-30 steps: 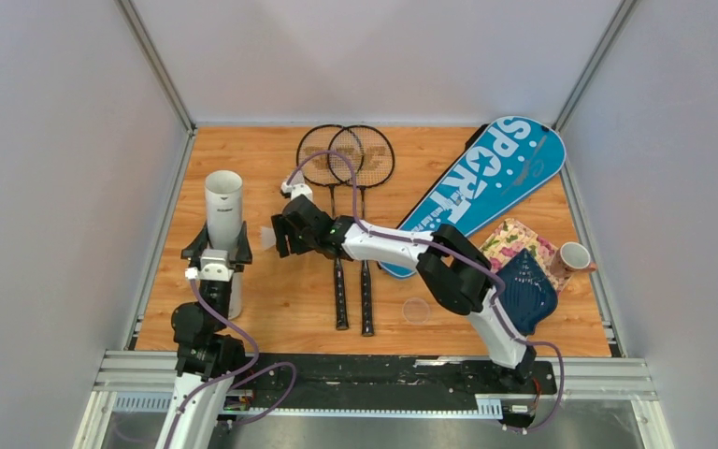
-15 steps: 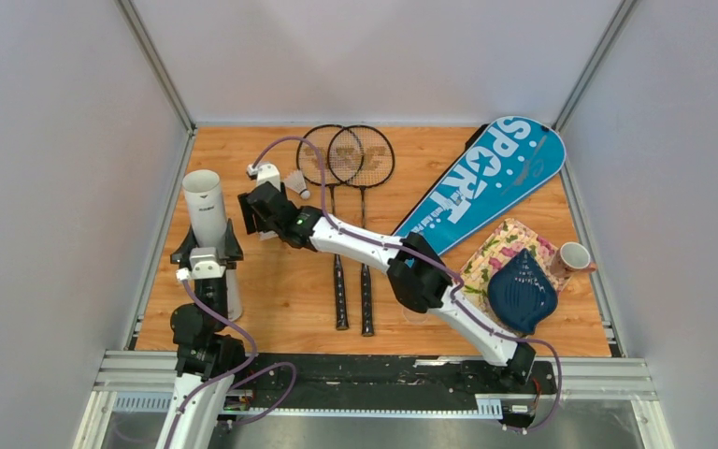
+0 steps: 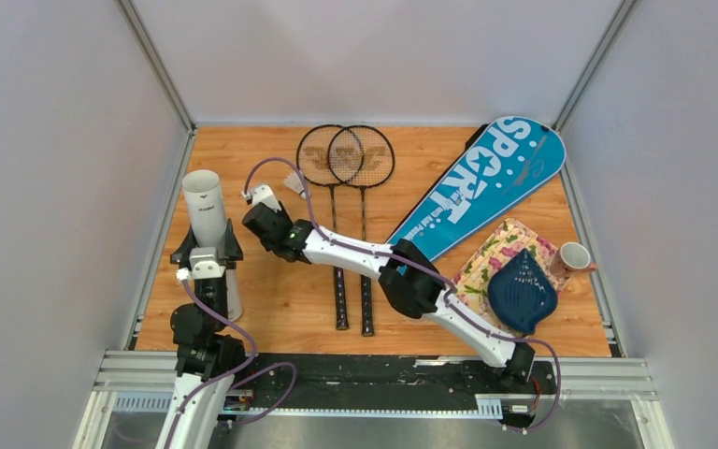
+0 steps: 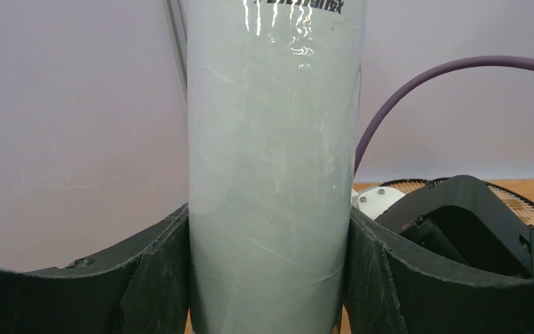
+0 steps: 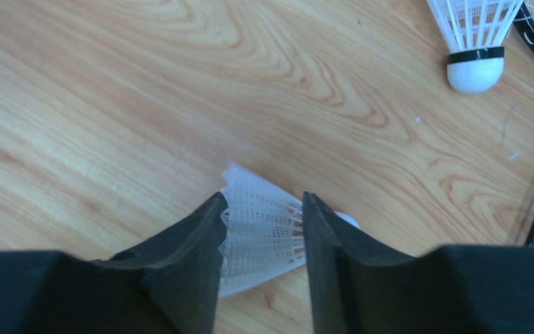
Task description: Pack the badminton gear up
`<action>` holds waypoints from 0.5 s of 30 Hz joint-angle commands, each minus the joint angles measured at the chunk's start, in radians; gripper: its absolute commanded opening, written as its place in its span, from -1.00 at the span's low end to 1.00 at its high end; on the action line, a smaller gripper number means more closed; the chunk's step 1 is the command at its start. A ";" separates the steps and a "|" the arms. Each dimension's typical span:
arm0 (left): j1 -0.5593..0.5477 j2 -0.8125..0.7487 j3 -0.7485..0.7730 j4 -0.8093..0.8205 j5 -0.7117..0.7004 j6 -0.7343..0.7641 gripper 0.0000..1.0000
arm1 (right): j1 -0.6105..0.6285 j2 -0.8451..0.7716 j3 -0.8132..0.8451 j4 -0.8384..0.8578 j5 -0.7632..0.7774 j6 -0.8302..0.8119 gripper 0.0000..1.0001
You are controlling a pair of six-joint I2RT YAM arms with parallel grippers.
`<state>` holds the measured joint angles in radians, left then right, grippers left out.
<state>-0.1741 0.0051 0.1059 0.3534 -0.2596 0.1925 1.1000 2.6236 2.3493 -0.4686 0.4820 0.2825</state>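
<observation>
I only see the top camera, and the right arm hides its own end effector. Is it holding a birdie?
Observer: Not yet. In the right wrist view, the right end effector is still closing on a shuttlecock that lies on the table.
Operator: Which way does its round tip point?
Observer: Sideways. Its white cork peeks out beside one finger.
Operator: Is the left one really squeezing the tube?
Observer: The left wrist view shows both fingers of the left end effector pressed against the sides of the white tube.
</observation>
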 commanded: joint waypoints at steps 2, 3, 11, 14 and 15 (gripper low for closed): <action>0.005 -0.073 -0.009 -0.116 -0.013 -0.001 -0.88 | 0.011 -0.120 -0.007 -0.066 0.047 -0.003 -0.20; 0.005 -0.073 -0.009 -0.114 -0.012 -0.001 -0.88 | 0.011 -0.125 -0.010 -0.080 0.061 -0.002 -0.30; 0.005 -0.048 -0.011 -0.114 0.037 0.002 -0.88 | 0.012 -0.230 -0.203 -0.082 0.159 -0.020 -0.87; 0.005 -0.031 -0.012 -0.114 0.095 -0.001 -0.88 | 0.011 -0.309 -0.267 -0.082 0.194 -0.017 -1.00; 0.005 -0.018 -0.011 -0.111 0.123 0.001 -0.88 | 0.011 -0.338 -0.338 -0.076 0.193 -0.013 -1.00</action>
<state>-0.1741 0.0051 0.1059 0.3477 -0.2115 0.1928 1.1099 2.4237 2.1250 -0.5564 0.6006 0.2680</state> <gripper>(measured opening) 0.734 0.009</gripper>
